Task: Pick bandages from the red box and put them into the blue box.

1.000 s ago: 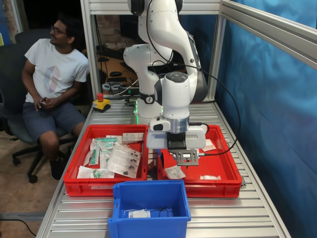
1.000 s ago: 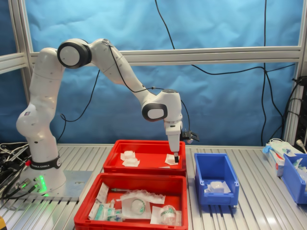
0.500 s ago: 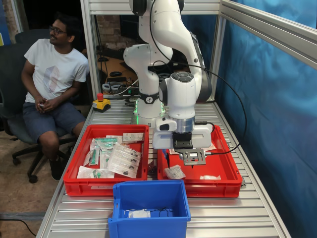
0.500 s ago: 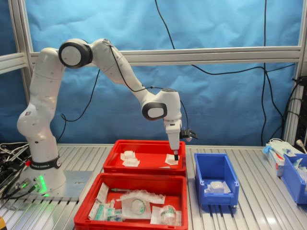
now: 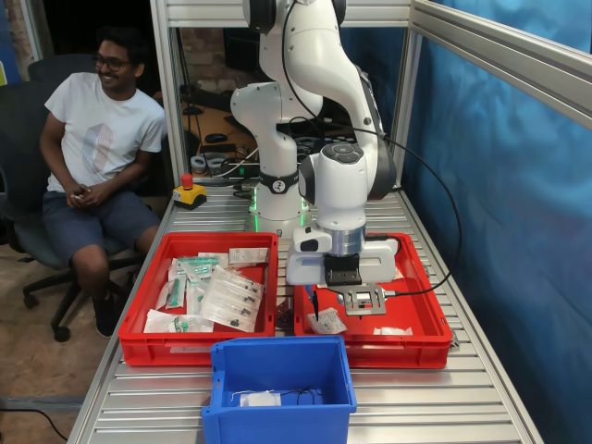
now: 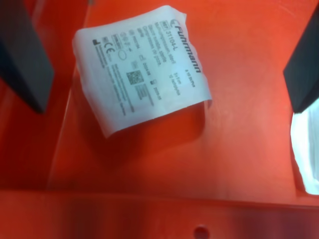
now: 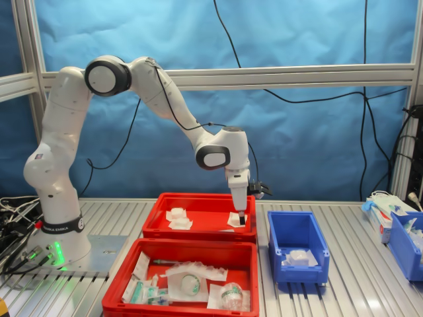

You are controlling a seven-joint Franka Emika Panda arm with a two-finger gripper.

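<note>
The red box [image 5: 372, 351] lies on the first exterior view's right and is the far tray [image 7: 198, 233] in the second exterior view. A white square bandage [image 6: 141, 68] with black print lies on its floor near a corner. My gripper [image 6: 164, 74] hangs open just above this bandage [image 5: 327, 322], with one dark finger [image 6: 22, 55] on either side and neither touching it. In the second exterior view the gripper [image 7: 242, 218] sits low inside the tray. More bandages [image 7: 177, 217] lie at the tray's other end. The blue box [image 5: 277, 421] holds a white packet [image 7: 297, 255].
A second red tray [image 5: 148, 347] beside the first holds long clear packets [image 5: 231, 298]. A man [image 5: 97, 139] sits on a chair beside the table, and a red stop button [image 5: 188, 181] stands near the arm's base. Further blue bins [image 7: 404, 244] stand at the second exterior view's right.
The gripper has sunk lower into the red box and shifted slightly toward the first exterior view's right, closer over the bandage. The seated man has turned his head.
</note>
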